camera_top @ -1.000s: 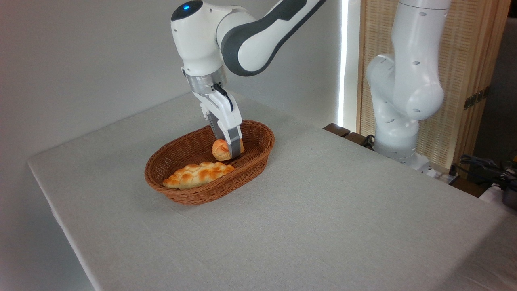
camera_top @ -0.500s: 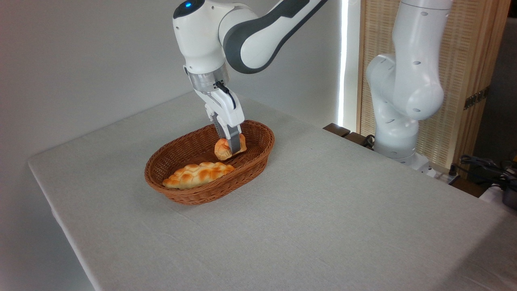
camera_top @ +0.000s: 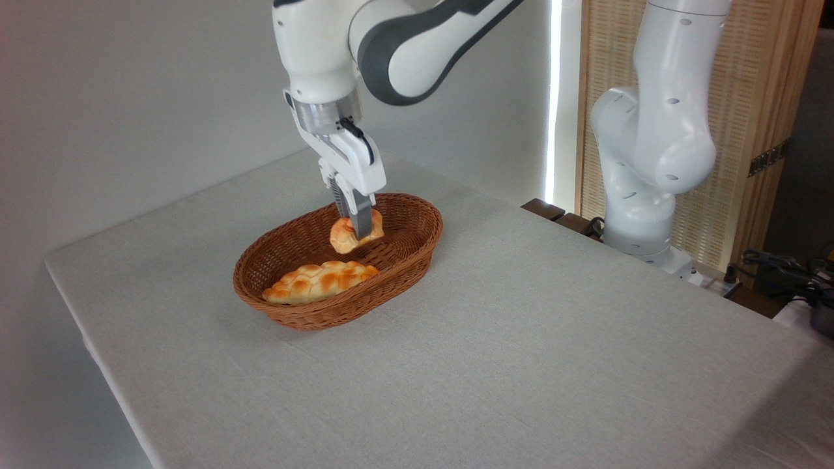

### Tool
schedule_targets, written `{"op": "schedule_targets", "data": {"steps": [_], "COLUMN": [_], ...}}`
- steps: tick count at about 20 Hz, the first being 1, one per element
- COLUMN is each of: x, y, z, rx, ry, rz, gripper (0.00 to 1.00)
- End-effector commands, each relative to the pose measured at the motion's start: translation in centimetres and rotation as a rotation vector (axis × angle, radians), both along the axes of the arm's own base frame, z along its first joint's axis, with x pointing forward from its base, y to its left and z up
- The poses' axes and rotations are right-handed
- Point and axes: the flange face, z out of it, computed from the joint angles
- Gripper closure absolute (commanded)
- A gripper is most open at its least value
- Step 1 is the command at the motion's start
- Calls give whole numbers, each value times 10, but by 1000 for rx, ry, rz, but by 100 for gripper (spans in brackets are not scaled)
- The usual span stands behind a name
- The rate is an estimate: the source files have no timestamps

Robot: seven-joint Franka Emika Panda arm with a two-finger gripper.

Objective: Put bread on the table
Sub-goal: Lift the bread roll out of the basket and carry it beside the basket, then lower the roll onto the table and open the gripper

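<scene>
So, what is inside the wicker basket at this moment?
The braided loaf lies in the wicker basket, at its front. Over the basket's middle the gripper holds the small bun. The basket floor under the loaf is covered.

The table (camera_top: 521,339) is a large rectangular surface covered by a plain light-grey cloth. The cloth lies flat and hangs over the left edge. One item rests directly on the table: a brown oval wicker basket (camera_top: 306,316), positioned in the rear-left area, well apart from the front and right edges. The long axis of the basket runs diagonally, from front-left to rear-right. The basket casts a soft shadow on the cloth along its front side. The far-right corner of the table adjoins the white base of the robot arm (camera_top: 642,244)
</scene>
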Motion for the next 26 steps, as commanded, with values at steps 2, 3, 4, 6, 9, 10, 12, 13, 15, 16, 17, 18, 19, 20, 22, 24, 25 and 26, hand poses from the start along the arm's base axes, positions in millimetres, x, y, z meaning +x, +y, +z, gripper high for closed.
{"op": "schedule_targets", "data": {"steps": [2, 3, 4, 6, 9, 10, 12, 13, 15, 16, 17, 18, 19, 20, 22, 24, 25, 26], "x": [32, 39, 47, 64, 85, 92, 109, 115, 122, 122, 122, 122, 121, 121, 121, 120, 120, 120], "y": [46, 64, 87, 137, 197, 209, 216, 216, 213, 214, 217, 218, 218, 218, 220, 220, 220, 221], "z": [59, 62, 61, 54, 35, 30, 24, 18, 0, -5, -10, -14, -15, -15, -16, -17, -17, -16], "rx": [-36, -38, -18, 12, 21, 27, 38, 46, 63, 72, 79, 82, 82, 82, 82, 83, 83, 83], "ry": [-36, -41, -61, -105, -146, -179, -265, -287, -273, -264, -256, -249, -244, -243, -238, -232, -232, -232], "rz": [80, 103, 93, 46, 32, 45, 85, 90, 88, 86, 88, 86, 85, 87, 89, 86, 86, 89], "gripper": [90, 89, 88, 83, 82, 76, 76, 75, 69, 62, 42, 29, 19, 9, 0, 0, 0, 0]}}
